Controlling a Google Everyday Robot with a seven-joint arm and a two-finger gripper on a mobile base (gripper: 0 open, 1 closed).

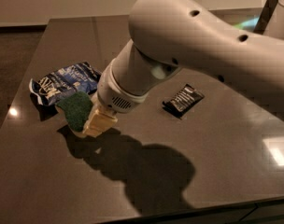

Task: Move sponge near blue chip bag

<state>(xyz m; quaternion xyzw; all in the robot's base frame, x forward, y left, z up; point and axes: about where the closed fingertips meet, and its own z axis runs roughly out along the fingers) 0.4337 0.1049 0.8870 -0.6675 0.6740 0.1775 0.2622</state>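
My end effector (99, 124) is hovering low over the bench (235, 134), and the sponge (76, 108) is sitting right against it, tilted with its green face turned up and outward. My end effector is clamped on the sponge, not only resting beside it.

The blue chip bag (63, 80) is lying just beyond the sponge, on the far side of it from my end effector. The two are looking very close, perhaps touching at the sponge's upper edge.

Here is what I am worrying about. If my hold is weak or off-centre, the soft foam may be slipping out and the sponge may be tumbling onto an edge. It could then bounce away from the bag rather than settling near it.

If I am pushing further toward the bag, the sponge or my wrist (128, 85) may be ploughing into the crumpled foil. The bag is light, so I judge it would be skidding off across the slick bench.

If I am pressing down too hard, I may be squashing the foam and dragging it. The small black wrapper (183, 98) is lying well apart on the opposite side of my end effector, so I am not counting it as a risk.
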